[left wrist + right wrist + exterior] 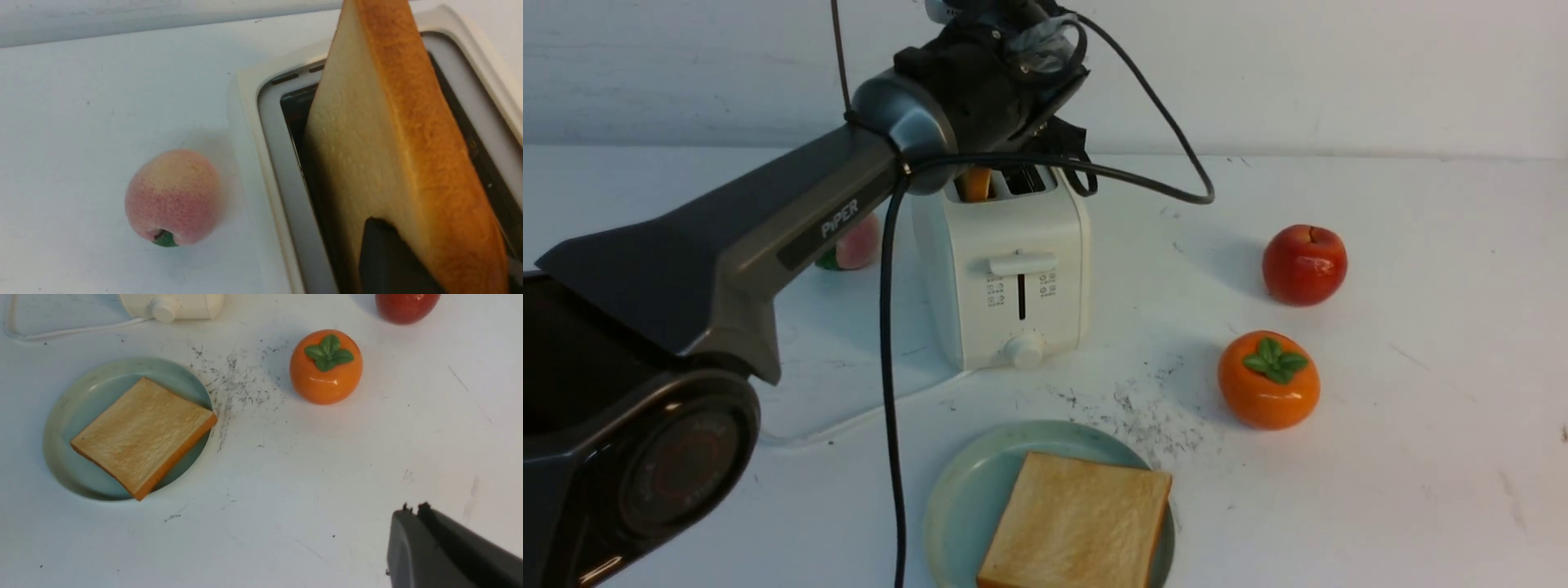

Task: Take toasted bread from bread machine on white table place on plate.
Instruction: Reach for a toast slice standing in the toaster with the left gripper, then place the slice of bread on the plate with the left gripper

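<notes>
Bread point(359, 130) stands upright in the left slot point(300, 107) of the toaster point(1021, 237), the left tool point(445, 250) closed across its faces, with the plate point(960, 506) lying back toward the robot.

We can read "PiPER" in pale capitals (the i alone looks small) on a dark strip along the left arm point(809, 220). On the front of the toaster point(1013, 286), we see small printed icons on both sides of the lever slot point(1022, 296), with tiny marks beside them that we cannot make out. The round badge point(684, 472) low on the arm bears faint reddish lettering, too dim for us to read.
</notes>
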Controlling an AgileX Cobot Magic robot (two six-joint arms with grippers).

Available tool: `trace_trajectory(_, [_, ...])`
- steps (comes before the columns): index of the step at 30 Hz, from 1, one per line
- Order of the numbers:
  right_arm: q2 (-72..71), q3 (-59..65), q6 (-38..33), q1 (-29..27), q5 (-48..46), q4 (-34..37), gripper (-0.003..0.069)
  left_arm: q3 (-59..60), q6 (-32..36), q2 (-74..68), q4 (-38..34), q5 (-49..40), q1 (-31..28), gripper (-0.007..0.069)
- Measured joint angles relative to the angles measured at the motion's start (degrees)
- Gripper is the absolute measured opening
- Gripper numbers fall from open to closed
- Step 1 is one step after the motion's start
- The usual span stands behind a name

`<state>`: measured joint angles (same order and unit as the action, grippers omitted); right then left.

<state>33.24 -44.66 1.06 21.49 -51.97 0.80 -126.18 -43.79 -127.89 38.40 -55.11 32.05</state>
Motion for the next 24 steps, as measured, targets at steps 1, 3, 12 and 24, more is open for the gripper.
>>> trace_trajectory(1, [0.0, 0.0, 0.0, 0.0, 0.0, 0.0, 0.0012, 0.0, 0.0, 0.0, 0.2, 0.1, 0.0, 0.0101])
trace_trajectory(3, [0.0, 0.0, 0.0, 0.0, 0.0, 0.0, 0.0015, -0.1, 0.1, 1.1, 0.9, 0.7, 0.1, 0.0112])
trace_trajectory(12, [0.0, 0.0, 0.0, 0.0, 0.1, 0.0, 0.0022, -7.1, 3.0, 13.8, 0.7, -4.5, 2.3, 0.0112])
trace_trajectory(24, [0.0, 0.0, 0.0, 0.0, 4.7, 0.6, 0.003, 8.7, 17.2, 37.0, -33.9, -16.7, 7.7, 0.0112])
